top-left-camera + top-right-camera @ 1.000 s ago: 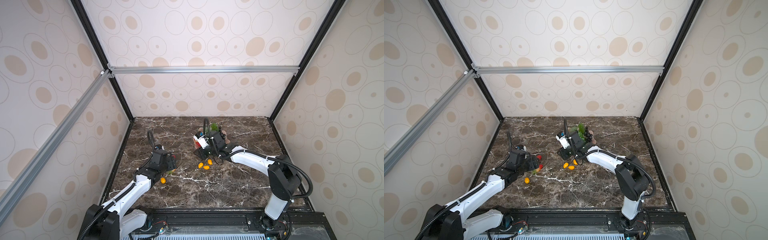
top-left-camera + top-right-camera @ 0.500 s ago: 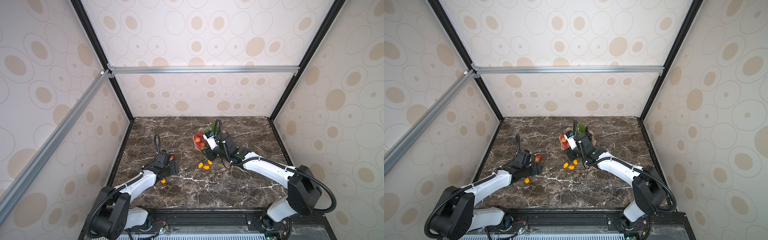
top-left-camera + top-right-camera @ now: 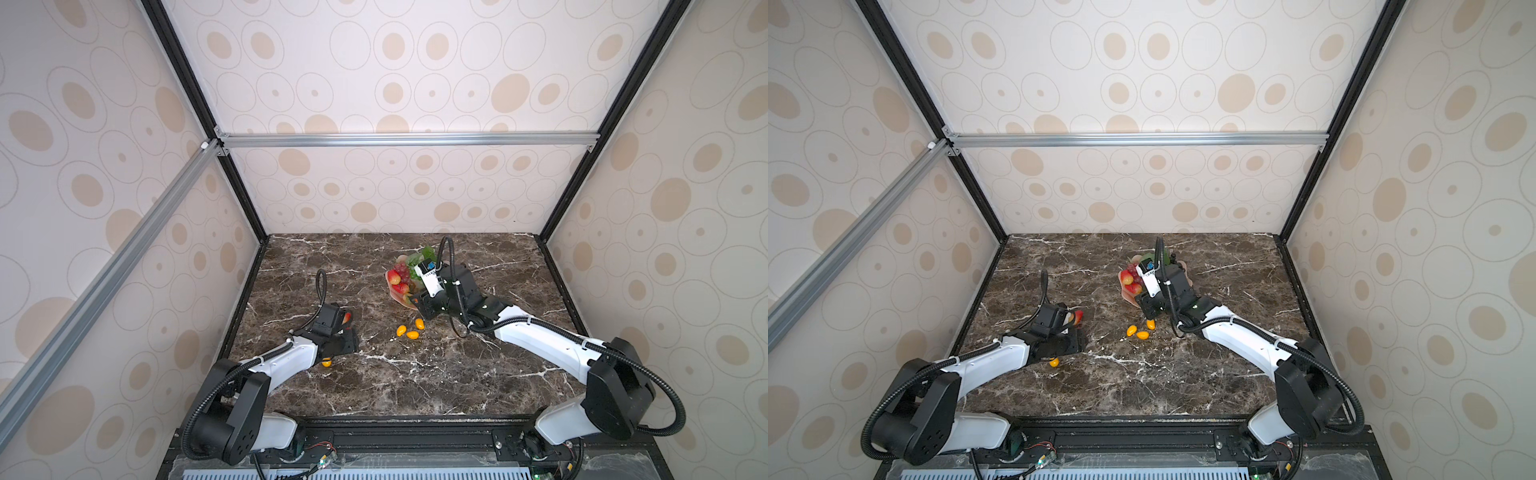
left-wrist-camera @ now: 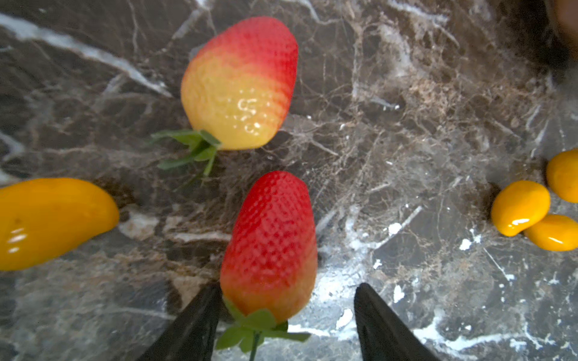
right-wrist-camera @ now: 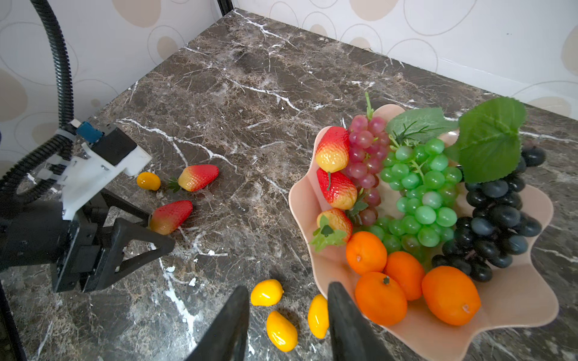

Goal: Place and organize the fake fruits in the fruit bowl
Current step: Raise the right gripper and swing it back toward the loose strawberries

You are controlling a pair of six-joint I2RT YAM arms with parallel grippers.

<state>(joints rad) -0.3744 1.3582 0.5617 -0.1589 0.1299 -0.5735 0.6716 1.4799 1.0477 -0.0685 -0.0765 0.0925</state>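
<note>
Two red strawberries lie on the marble. My left gripper (image 4: pixel 287 297) is open around the stem end of the nearer strawberry (image 4: pixel 270 247); one finger touches it and the other stands apart. The second strawberry (image 4: pixel 240 84) lies just beyond. The pink fruit bowl (image 5: pixel 516 315) holds strawberries, red, green and black grapes and four tangerines (image 5: pixel 380 298). My right gripper (image 5: pixel 289 297) hangs open and empty beside the bowl's rim, over three yellow ovals (image 5: pixel 281 331). In both top views the bowl (image 3: pixel 399 297) is partly hidden by the right arm.
A single yellow oval (image 3: pixel 326 363) lies by the left arm, near the strawberries. The left gripper (image 5: pixel 156 233) shows in the right wrist view. The marble table (image 3: pixel 415 386) is walled on three sides, and bare marble lies between the two arms.
The left gripper has dropped onto the near strawberry and its jaws have narrowed. The right gripper has risen and moved to the right along the bowl's front rim.
</note>
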